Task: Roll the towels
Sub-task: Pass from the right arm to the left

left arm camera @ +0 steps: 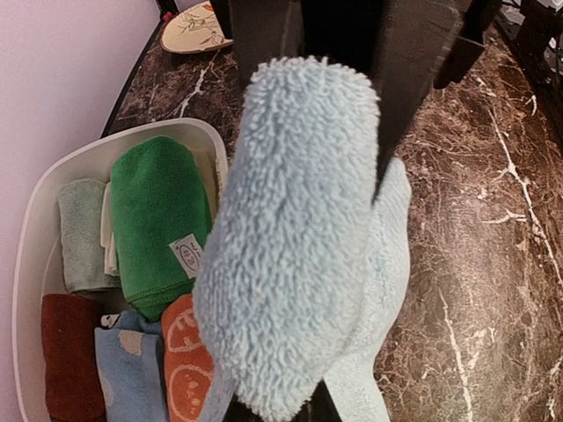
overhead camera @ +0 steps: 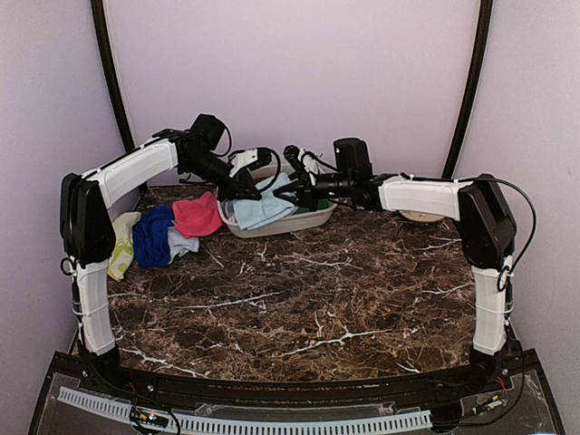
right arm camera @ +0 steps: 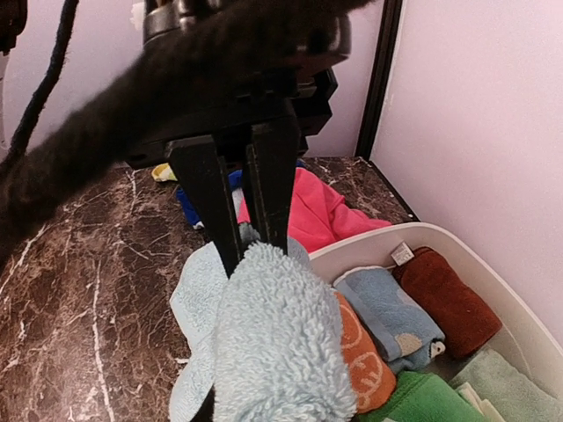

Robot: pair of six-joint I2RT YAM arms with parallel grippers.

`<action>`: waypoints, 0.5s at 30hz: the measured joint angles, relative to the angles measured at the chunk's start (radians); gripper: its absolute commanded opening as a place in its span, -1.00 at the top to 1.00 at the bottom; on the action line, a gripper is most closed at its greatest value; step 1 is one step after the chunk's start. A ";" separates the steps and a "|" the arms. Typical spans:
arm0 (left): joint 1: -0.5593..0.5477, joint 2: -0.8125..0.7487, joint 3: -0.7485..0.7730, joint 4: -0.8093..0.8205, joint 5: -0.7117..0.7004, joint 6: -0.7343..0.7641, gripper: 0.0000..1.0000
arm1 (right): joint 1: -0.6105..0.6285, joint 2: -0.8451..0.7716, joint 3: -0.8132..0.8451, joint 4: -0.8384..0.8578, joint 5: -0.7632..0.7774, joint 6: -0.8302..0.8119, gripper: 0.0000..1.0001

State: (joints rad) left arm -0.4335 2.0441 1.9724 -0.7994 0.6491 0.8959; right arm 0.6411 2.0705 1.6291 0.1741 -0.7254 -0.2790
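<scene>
Over the rim of the white oval plastic tub | fluffy pale blue towel hangs bunched | left gripper clamped on it and right gripper opening | tip: I'd spread it flat on the dark marble tabletop first, then roll snug from 1 end

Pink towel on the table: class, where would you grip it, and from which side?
Probably pinch a raised fold of the pink towel from above: it lies in a low heap, with the white tub and royal blue towel crowding its sides.
</scene>
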 measured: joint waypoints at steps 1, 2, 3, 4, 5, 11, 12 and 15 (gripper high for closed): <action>0.000 0.002 0.001 0.016 -0.014 -0.010 1.00 | 0.000 0.000 -0.001 0.010 0.021 0.008 0.11; -0.002 0.002 0.001 0.039 -0.037 -0.022 1.00 | 0.000 0.000 -0.002 0.022 0.043 0.019 0.10; -0.002 0.003 -0.002 0.071 -0.077 -0.034 1.00 | 0.000 0.000 -0.008 0.056 0.085 0.025 0.08; -0.003 0.003 -0.015 0.139 -0.138 -0.047 1.00 | -0.002 0.000 -0.014 0.087 0.123 0.033 0.08; -0.008 0.003 -0.035 0.218 -0.203 -0.052 1.00 | -0.006 0.000 -0.027 0.130 0.165 0.048 0.08; -0.014 0.127 -0.058 0.689 -0.590 0.041 1.00 | -0.062 -0.057 -0.198 0.350 0.316 0.134 0.09; -0.007 0.184 -0.018 0.763 -0.651 0.068 1.00 | -0.074 -0.072 -0.224 0.372 0.329 0.140 0.09; 0.016 0.370 0.135 0.911 -0.784 0.153 1.00 | -0.093 -0.120 -0.287 0.435 0.351 0.159 0.10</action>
State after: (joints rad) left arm -0.4171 2.4138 2.1075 0.1112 -0.1352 1.0485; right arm 0.5484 1.9507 1.3422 0.6094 -0.3740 -0.1200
